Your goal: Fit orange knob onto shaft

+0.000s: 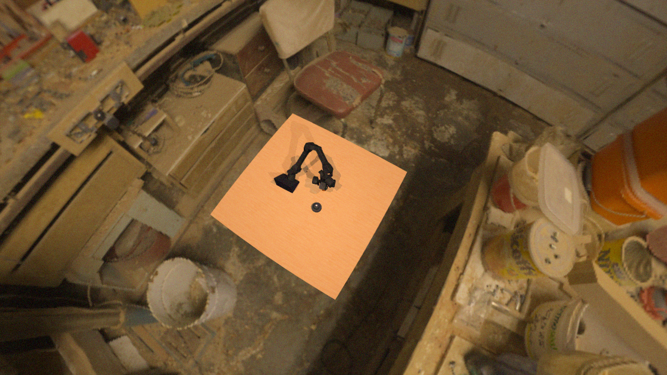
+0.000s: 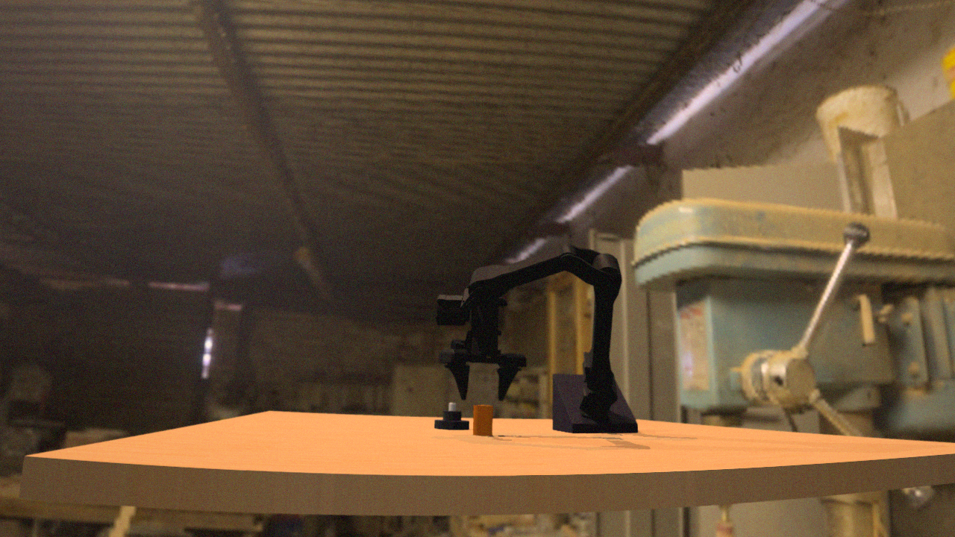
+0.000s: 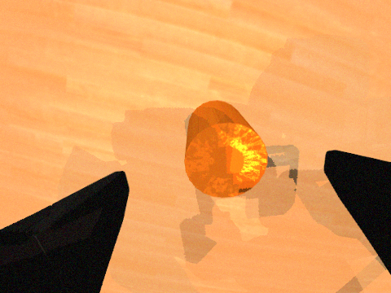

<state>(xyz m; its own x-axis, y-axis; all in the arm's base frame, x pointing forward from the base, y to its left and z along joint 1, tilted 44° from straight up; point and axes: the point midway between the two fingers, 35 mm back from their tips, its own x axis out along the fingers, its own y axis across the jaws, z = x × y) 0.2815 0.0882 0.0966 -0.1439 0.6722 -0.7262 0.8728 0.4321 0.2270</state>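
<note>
The orange knob [image 2: 483, 421] [image 3: 226, 163] stands upright on the table beside the pedestal; its underside is hidden. In the top view it is mostly hidden under the arm. The round dark pedestal [image 1: 316, 207] [image 2: 451, 424] bears the short silver shaft [image 2: 451, 406], with nothing on it. The shaft's flat side cannot be made out. My gripper [image 2: 483, 398] [image 3: 226, 171] is open and empty, pointing down just above the knob. In the wrist view the knob's round top lies between the two black fingertips, with space on both sides.
The wooden table top [image 1: 261, 205] [image 2: 267, 447] carries the arm's base [image 1: 286, 183] [image 2: 594, 403], which stands on the far side of the knob from the pedestal in the exterior view. The arm's shadow falls around the knob. Workshop clutter surrounds the table.
</note>
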